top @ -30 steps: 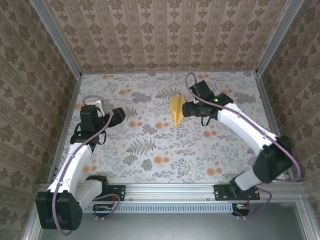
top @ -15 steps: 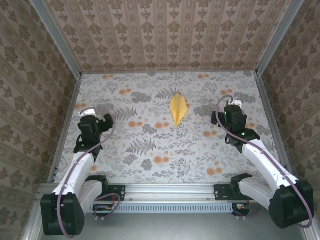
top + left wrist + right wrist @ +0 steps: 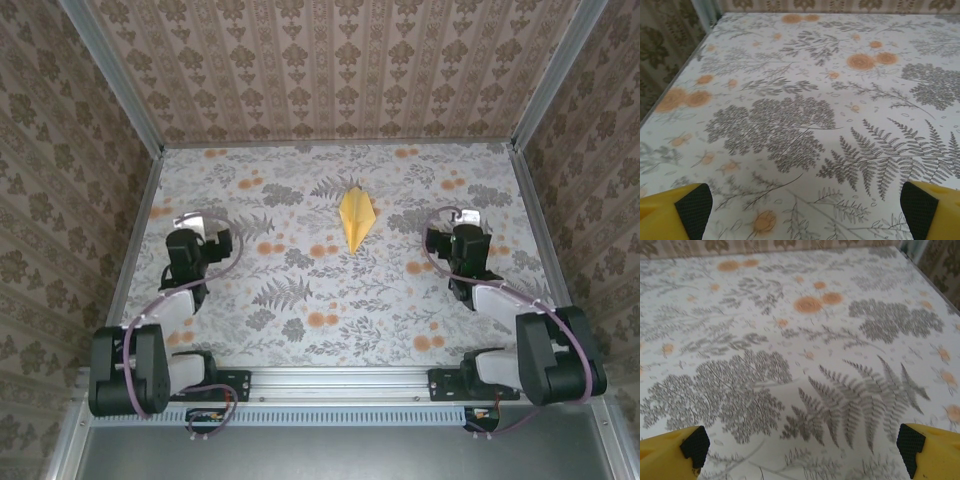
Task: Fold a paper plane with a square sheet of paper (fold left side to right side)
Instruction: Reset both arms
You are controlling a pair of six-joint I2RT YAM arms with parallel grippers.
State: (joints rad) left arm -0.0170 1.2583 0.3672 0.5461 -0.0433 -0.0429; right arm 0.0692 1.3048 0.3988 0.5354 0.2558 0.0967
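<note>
Two grippers, left gripper and right gripper, hang with jaws spread wide (nothing between them) above the floral table; the yellow paper plane lies upper centre.

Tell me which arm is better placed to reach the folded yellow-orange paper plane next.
Probably right. The open right gripper sits nearer the pointed yellow-orange paper plane than the open left gripper.

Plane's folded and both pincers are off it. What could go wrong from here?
1. The paper plane lies loose on the table, with the left pincer and right pincer open and apart from it. Nothing pins its creases, so the folds may spring open.
2. Such light paper could slide if an arm sweeps near.
</note>
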